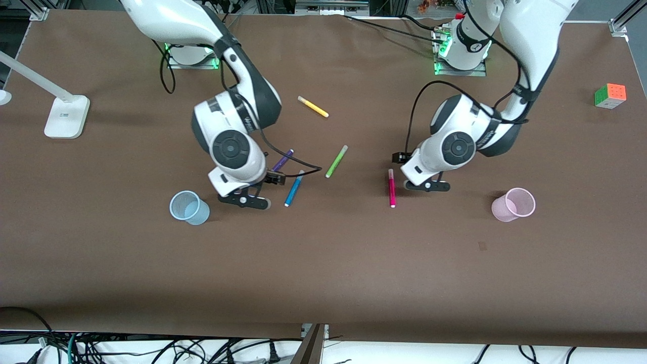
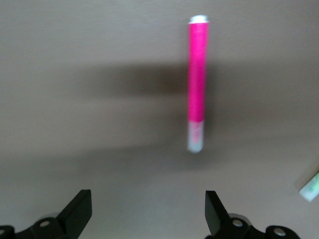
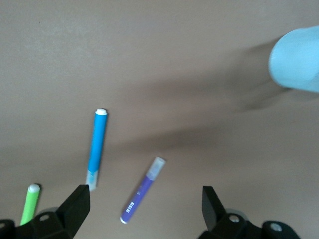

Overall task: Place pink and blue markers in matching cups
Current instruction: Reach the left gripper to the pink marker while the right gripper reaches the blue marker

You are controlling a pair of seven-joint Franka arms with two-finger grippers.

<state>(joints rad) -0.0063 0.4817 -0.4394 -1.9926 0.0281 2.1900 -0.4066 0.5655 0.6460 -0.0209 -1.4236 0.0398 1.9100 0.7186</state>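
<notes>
left tool (image 1: pixel 427 186): mine, fingers apart, nothing between them; hangs low over the desk (image 1: pixel 323 263) just beside the pink marker (image 1: pixel 391 188), toward the pink cup (image 1: pixel 513 204).
right tool (image 1: pixel 244 199): mine too, fingers apart, empty; well above the desk between the blue cup (image 1: pixel 189 207) and the blue marker (image 1: pixel 294 188).
pink marker: flat on the desk, long axis running nearly straight toward the front camera, one end at the near side; in the left wrist view it sits off-centre of my fingers (image 2: pixel 79 211), its pale cap end toward the tool.
blue marker: flat, long axis tilted a little off that line, far end leaning toward the left arm's end; white tip at the near end.
cups: both upright, mouths open, each well apart from its marker.
risk 1: purple pen (image 1: pixel 282 160) lies close by the blue marker under my right wrist, lime-green pen (image 1: pixel 336 161) just past it; a sloppy descent likely grabs or knocks the wrong one.
risk 2: left tool is offset from the pink marker; closing here probably nudges it and it rolls.
risk 3: light cups, could tip if a marker hits the rim.
also there: yellow pen (image 1: pixel 313 106).
</notes>
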